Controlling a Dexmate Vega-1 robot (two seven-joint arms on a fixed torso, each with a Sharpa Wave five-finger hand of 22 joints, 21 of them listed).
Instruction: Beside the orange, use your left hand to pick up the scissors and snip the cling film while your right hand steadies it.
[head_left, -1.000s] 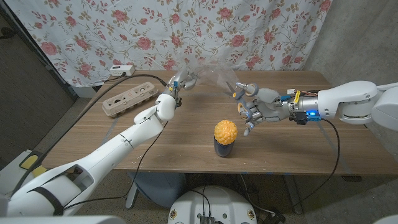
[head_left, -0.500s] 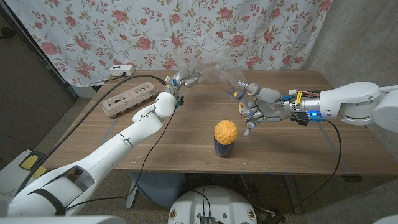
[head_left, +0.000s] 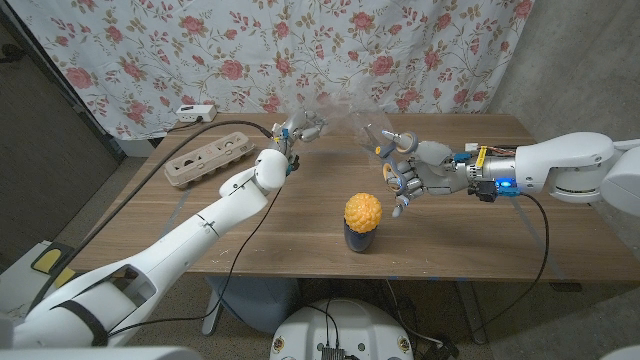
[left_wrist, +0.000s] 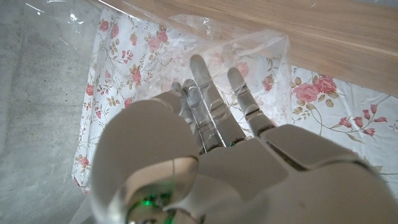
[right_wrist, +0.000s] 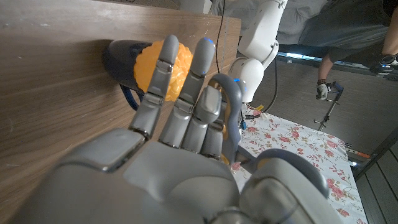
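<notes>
Head view: we see the left robot hand (head_left: 291, 131) gripping the cling film (head_left: 345, 122) and the right robot hand holding scissors to it above the table (head_left: 300, 215), behind the orange (head_left: 362, 211). Scissors are discernible; we judge the cut not yet made.

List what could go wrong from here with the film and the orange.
1. The cling film hangs in the air between the left hand and the right hand. In the left wrist view it drapes over the left hand's fingers, so it may bunch up or stick instead of parting cleanly.
2. The orange is perched on a dark cup close to the right hand. A stray sweep could topple it.
</notes>
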